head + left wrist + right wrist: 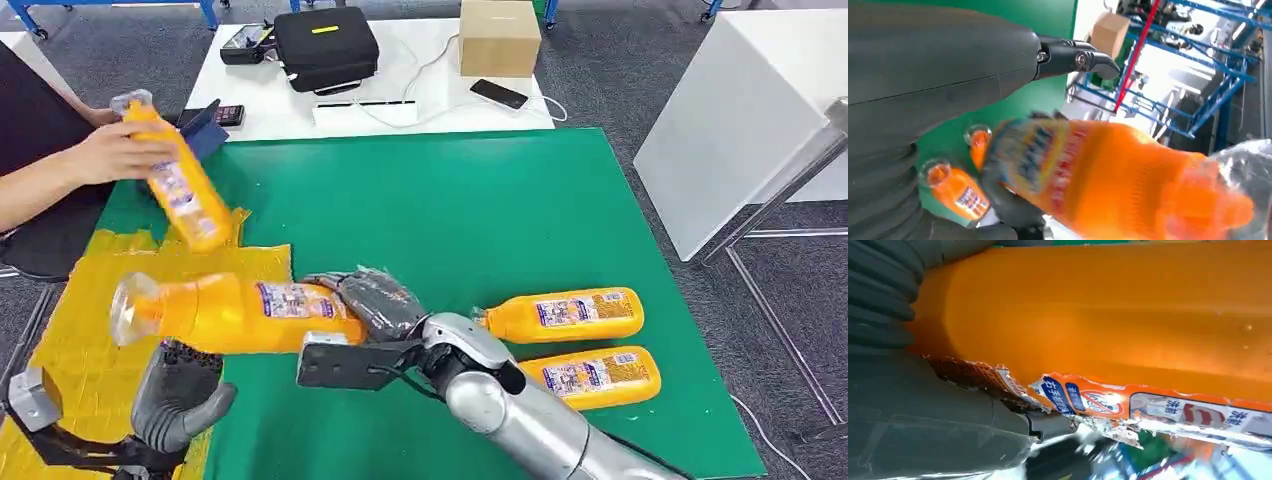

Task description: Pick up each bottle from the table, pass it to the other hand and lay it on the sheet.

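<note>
Two orange plastic bottles (565,314) wait on the green bench (480,200). My right hand (375,305) grips a third (235,312) over the yellow sheet (90,340); left hand (180,395) open beneath, handover pending.

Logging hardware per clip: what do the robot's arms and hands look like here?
The right arm is a glossy silver tube with rounded joints, a black bracket and thin black cable at the wrist. Both the right hand and left hand are dark grey, with ribbed covers.
</note>
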